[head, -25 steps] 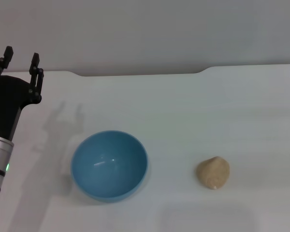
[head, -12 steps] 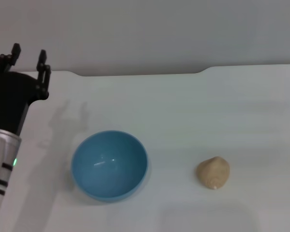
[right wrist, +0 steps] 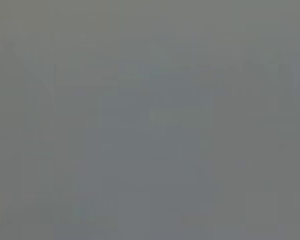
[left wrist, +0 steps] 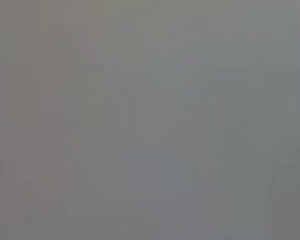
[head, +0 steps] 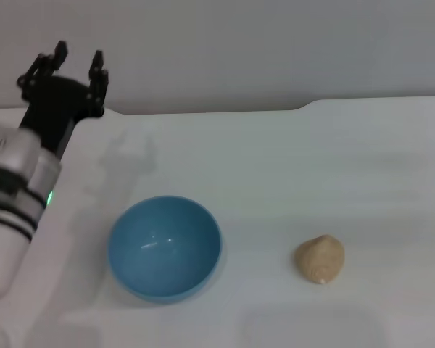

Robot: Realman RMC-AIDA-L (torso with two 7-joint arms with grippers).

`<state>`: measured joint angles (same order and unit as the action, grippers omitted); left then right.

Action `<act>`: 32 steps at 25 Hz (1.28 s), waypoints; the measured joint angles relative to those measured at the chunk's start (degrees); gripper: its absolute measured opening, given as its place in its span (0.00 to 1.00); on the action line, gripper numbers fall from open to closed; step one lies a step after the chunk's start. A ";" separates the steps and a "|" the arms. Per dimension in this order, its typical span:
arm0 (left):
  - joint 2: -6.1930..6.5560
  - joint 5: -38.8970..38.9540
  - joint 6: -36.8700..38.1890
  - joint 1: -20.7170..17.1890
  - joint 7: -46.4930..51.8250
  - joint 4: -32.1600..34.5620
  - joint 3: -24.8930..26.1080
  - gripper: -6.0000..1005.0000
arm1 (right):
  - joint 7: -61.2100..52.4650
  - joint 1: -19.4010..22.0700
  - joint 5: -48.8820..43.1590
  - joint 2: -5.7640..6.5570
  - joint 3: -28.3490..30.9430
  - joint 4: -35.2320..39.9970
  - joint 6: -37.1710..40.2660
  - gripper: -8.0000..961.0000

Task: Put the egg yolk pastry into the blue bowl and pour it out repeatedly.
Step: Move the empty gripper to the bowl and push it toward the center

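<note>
Resting on the white table (head: 275,167) at the near right, the egg yolk pastry (head: 320,259) lies alone, touched by nothing. Well apart from it to the left sits the blue bowl (head: 164,247), upright, with nothing in it, bare tabletop between the two. Farther out, at the far left edge of the table, the left gripper (head: 77,64) is raised above the surface with its two dark fingers spread and nothing between them; it points away toward the far wall, well clear of both bowl and pastry. The right gripper does not show in the head view, and both wrist views give only a flat grey field, so neither tells anything about the fingers.

Judging by this layout, no step of placing the pastry has begun. The risks look like these: the left arm is nearer the bowl than the pastry, so reaching across could clip the bowl's rim and shove or tip it. The pastry's rounded dome may roll or slip from a pinch, and it looks soft enough to crush if squeezed hard.
</note>
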<state>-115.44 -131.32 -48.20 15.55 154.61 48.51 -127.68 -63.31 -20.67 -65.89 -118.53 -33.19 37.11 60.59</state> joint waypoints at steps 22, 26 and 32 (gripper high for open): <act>-2.51 -7.14 60.49 -5.80 -6.60 33.06 27.05 0.46 | 14.26 -1.59 1.71 -0.51 -12.29 -4.26 -7.22 0.52; -2.50 -7.10 63.71 -5.63 -5.61 33.52 28.16 0.46 | 18.95 -3.61 4.60 -0.62 -12.49 -8.93 -7.48 0.52; -2.48 -7.38 78.66 -1.86 -4.47 34.43 34.93 0.46 | 24.63 -5.12 5.15 -0.79 -12.23 -13.34 -6.63 0.52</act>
<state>-117.92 -138.70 30.46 13.69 150.14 82.94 -92.75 -38.68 -25.79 -60.74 -119.32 -45.41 23.78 53.95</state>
